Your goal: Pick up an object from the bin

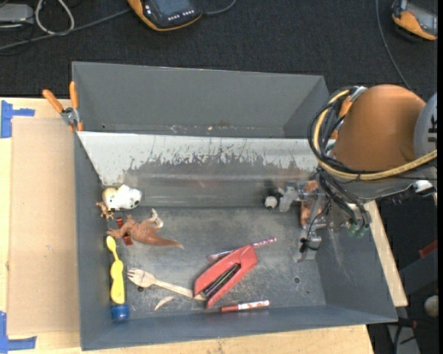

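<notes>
Camera view: nothing lifted yet. Gripper (pixel 307 248) low over bare floor at three o'clock of the grey bin (pixel 199 109); open or closed, impossible to tell. Nearest, at its left side: small black-and-white object. Farther off, toward its eight o'clock: thin pink stick (pixel 263 242), flat red case (pixel 225 273). Over at nine o'clock: brown toy dinosaur (pixel 143 231), yellow toothbrush (pixel 116 271). Apparently the whole pick left: choosing, closing, raising.

Orange-black pendant (pixel 162 4) on dark carpet (pixel 280 28)
</notes>
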### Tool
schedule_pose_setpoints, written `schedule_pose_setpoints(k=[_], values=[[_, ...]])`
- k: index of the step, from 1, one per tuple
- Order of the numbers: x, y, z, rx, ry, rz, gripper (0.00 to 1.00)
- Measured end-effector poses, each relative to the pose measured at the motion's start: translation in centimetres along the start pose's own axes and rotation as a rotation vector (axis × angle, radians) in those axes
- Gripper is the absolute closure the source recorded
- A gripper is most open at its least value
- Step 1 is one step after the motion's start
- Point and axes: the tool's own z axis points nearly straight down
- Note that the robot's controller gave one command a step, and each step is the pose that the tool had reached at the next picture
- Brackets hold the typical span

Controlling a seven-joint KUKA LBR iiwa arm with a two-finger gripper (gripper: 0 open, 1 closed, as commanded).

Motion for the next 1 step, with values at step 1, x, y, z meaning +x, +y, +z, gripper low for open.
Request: schedule_pose_setpoints(k=[1], values=[[-0.15,0.01,-0.33,0.001,-0.007,-0.002,0.00]])
